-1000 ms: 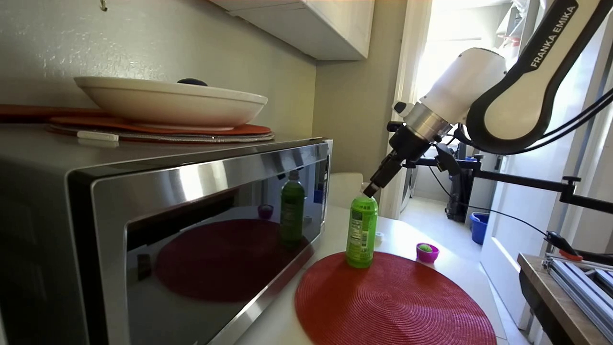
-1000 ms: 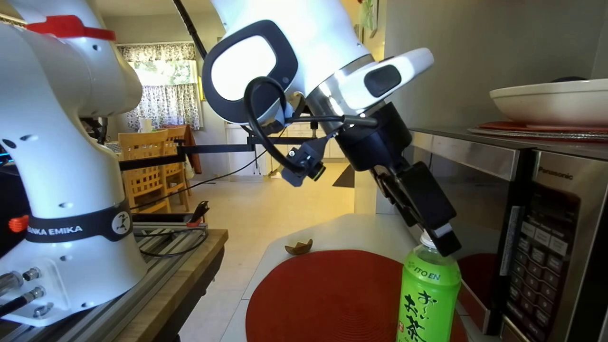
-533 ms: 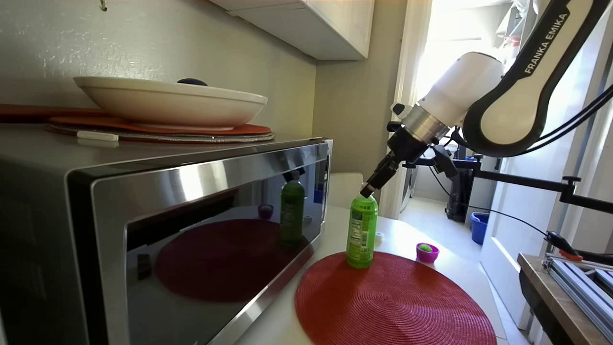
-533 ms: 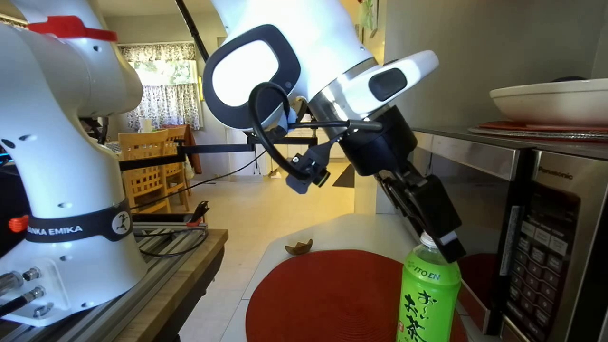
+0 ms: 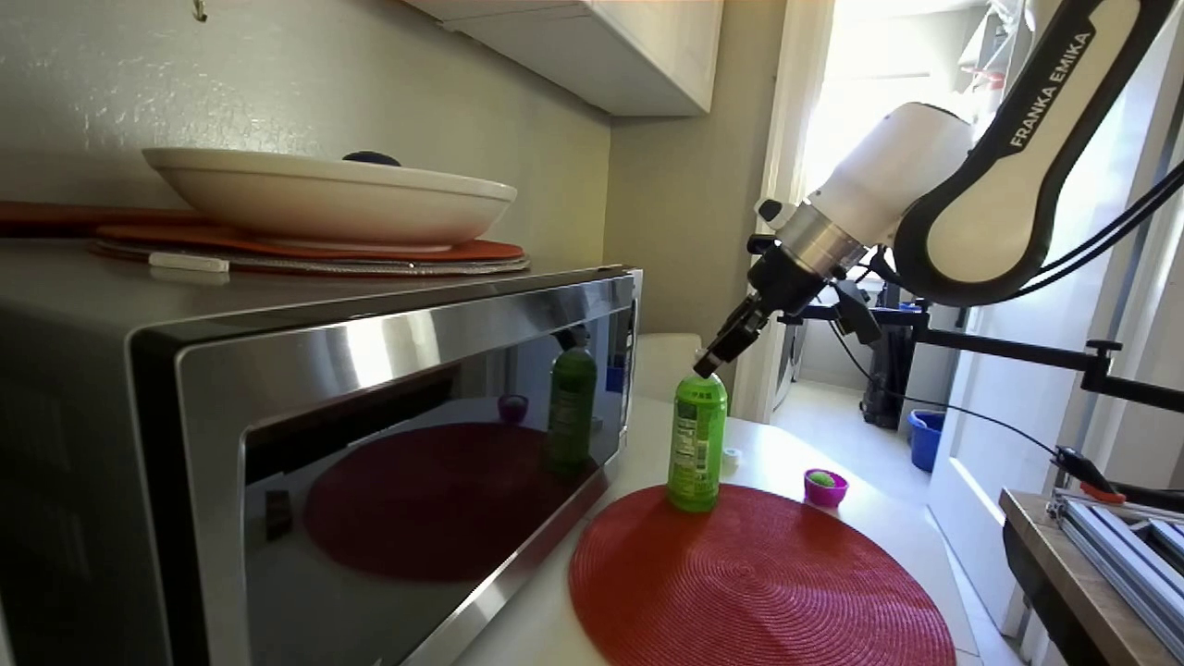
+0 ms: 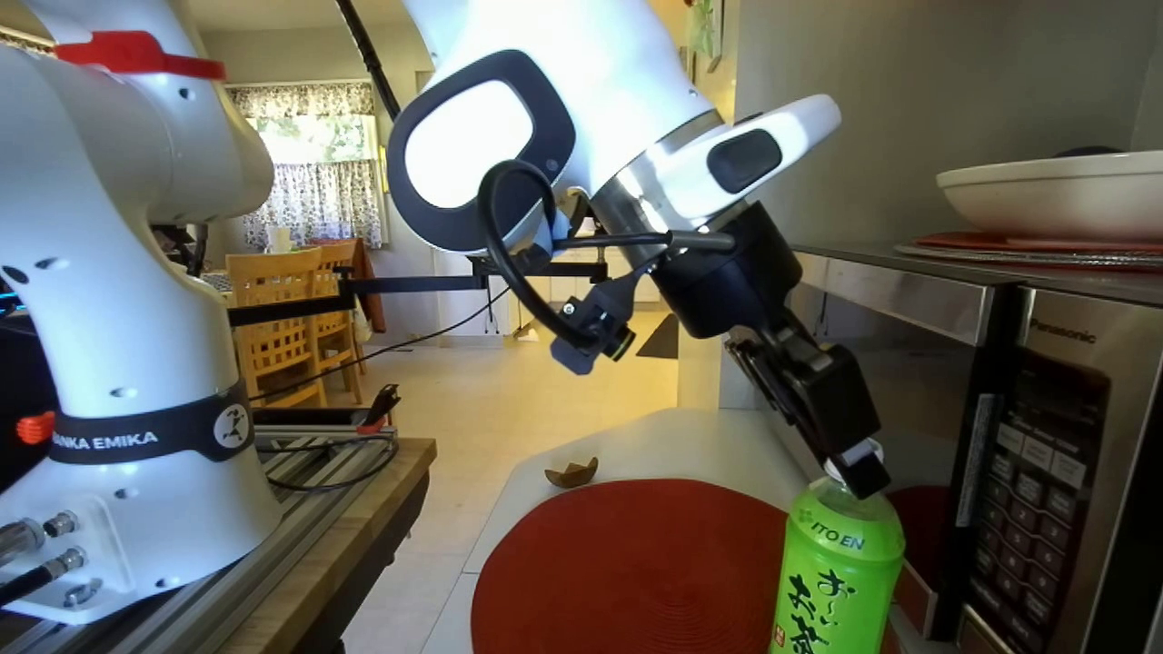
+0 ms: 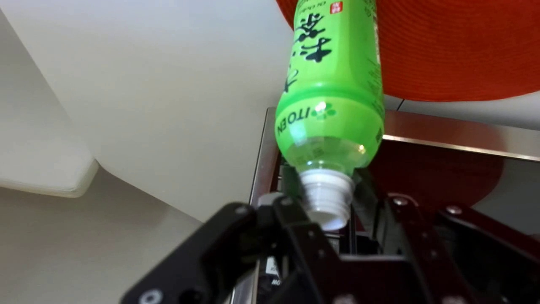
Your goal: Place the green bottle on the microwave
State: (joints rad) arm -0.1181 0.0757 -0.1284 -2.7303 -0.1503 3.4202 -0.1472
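The green bottle stands nearly upright at the edge of the red round mat, close to the front of the microwave. Whether its base has any gap beneath it I cannot tell. My gripper comes down at a slant onto the top of the bottle. In the wrist view, both fingers press against the sides of its uncapped white neck, so the gripper is shut on the green bottle. The microwave top lies higher than the bottle's shoulder.
A wide white bowl on red placemats occupies much of the microwave top. A small white piece lies beside them. Overhead juts a cabinet. On the table sit a pink cup and a small white object.
The fingers have come together around the bottle's neck, after the gripper lowered a little. In the last half second the bottle has shifted slightly, toward the microwave in an exterior view.
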